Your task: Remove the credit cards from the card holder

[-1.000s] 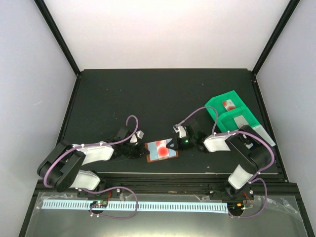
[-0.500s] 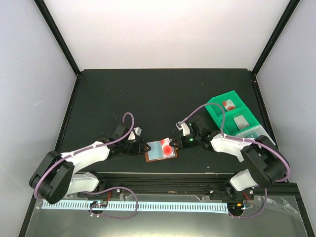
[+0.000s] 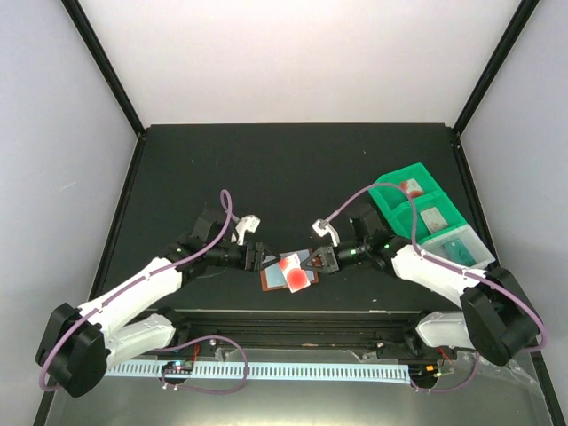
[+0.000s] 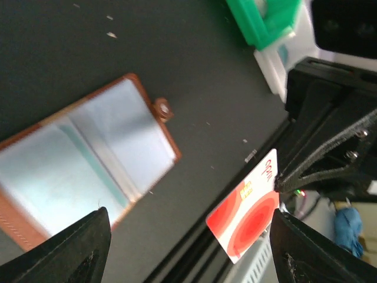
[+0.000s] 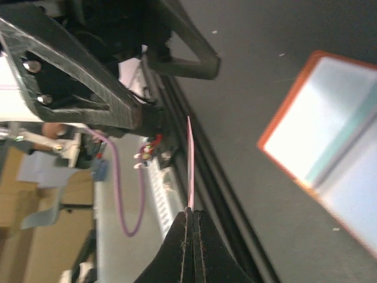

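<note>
Red-marked white card [image 3: 295, 269] is off the table, over the R half of the card holder [image 3: 276, 279]. Its long axis slants, free end toward the front-right. The right gripper [image 3: 312, 264] is clamped on the card's right long edge. Holder lies open and flat, pockets up, long axis approx L-R. Left gripper [image 3: 256, 257] is at the holder's L edge, jaws spread, nothing in them. Green tray [image 3: 390, 201] sits far R.

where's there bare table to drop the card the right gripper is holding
The far half of the table, from the back edge down to both arms, is bare, widest left of the green tray. The near centre is crowded: the left gripper and right gripper, with the card, flank the open card holder. The tray fills the right edge.
</note>
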Robot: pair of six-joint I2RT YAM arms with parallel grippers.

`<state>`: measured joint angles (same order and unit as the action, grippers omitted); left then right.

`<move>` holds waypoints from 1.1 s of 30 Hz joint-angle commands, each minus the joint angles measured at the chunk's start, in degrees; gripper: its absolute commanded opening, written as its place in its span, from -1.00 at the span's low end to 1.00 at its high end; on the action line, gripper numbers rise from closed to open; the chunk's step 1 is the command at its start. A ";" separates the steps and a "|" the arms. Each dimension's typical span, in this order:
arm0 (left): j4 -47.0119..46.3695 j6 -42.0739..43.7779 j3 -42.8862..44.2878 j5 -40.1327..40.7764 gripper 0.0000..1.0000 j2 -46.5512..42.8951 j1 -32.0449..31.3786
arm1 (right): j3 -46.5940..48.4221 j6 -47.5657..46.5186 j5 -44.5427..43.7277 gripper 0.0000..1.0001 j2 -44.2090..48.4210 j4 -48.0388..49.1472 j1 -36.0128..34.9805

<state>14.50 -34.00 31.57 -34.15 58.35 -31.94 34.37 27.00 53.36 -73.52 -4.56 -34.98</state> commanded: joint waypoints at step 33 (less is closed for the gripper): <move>-22.41 -18.68 -5.55 -5.76 -0.97 -5.01 0.97 | -8.06 30.97 -0.78 0.06 5.89 31.91 0.18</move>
<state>-4.84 -47.90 25.43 -46.89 55.83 -31.48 30.02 45.32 57.45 -69.23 13.52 -34.76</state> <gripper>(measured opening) 0.020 0.494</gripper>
